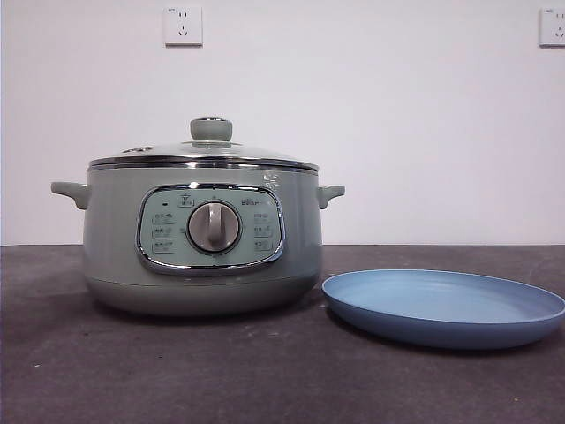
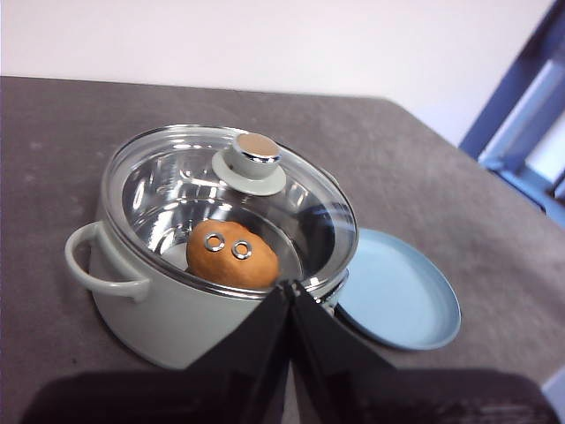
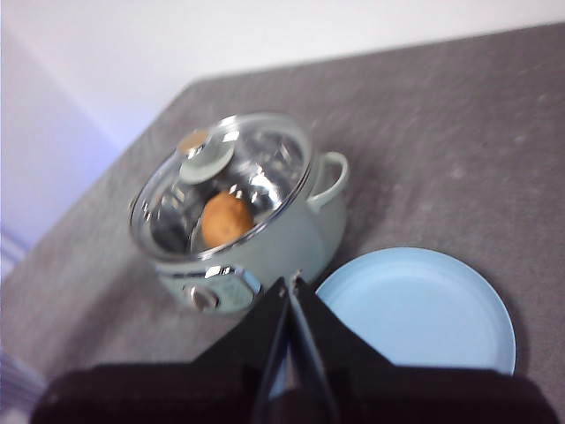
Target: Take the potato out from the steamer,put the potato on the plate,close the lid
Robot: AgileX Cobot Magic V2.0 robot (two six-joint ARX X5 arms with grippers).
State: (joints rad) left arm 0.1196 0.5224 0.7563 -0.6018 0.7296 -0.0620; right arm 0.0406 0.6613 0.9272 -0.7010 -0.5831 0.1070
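1. So, potato (image 2: pixel 232 256) sits inside the steamer (image 1: pixel 201 243), seen through the glass from both wrist views; orange-brown, lying on the shiny inner floor. Not visible in the front view.
2. Lid (image 1: pixel 205 155) is on the steamer, closed, knob up, chrome rim seated on the pot rim.
3. Steamer stands left of centre in the front view, dial and control panel facing the camera, a handle on each side.
4. Plate (image 1: pixel 444 306) lies flat at lower right of the front view, just beside the steamer, nothing on it.
5. Left gripper (image 2: pixel 292 284) is above the table near the steamer, jaws pressed together, holding nothing.
6. Right gripper (image 3: pixel 290 283) is likewise up off the table, jaws together, holding nothing.
7. Dark grey table (image 1: pixel 106 371), white wall with two sockets (image 1: pixel 183 26) behind.
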